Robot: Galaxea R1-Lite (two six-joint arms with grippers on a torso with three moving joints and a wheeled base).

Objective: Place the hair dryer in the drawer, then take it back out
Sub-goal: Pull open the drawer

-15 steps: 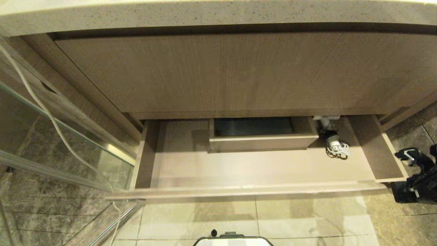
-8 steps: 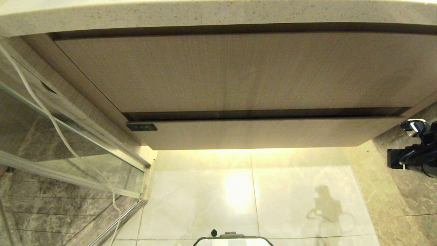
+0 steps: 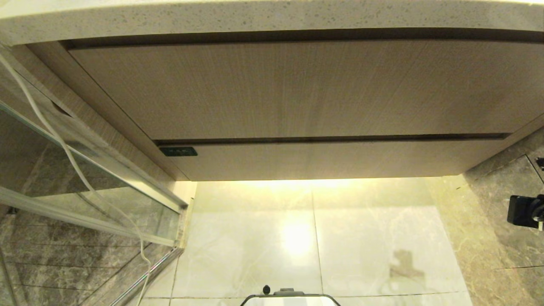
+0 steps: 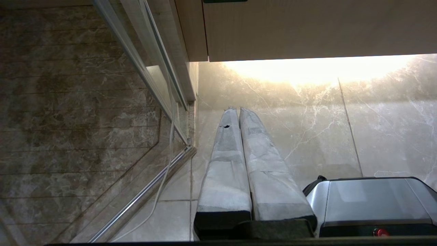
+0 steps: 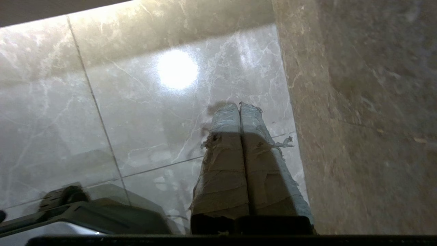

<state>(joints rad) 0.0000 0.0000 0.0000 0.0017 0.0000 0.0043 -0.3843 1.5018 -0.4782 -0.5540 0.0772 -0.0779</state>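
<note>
Two wood-grain fronts fill the head view under a speckled worktop (image 3: 272,17): the taller plain panel (image 3: 289,89) above, and below it the drawer (image 3: 323,159), pushed shut, its small dark label (image 3: 178,151) at its left end. With the drawer shut, the hair dryer is hidden from every view, so where it lies cannot be told. A glass partition (image 3: 76,178) with a white cord (image 3: 63,148) trailing over it stands at the left. Only a dark part of the right arm (image 3: 525,211) shows, cut off at the right edge. The right gripper (image 5: 240,106) points at the pale floor tiles (image 5: 143,112), its taped fingers (image 5: 223,136) pressed together and empty. The left gripper (image 4: 238,110) hangs over the tiles near the partition's foot, fingers likewise together, holding nothing.
</note>
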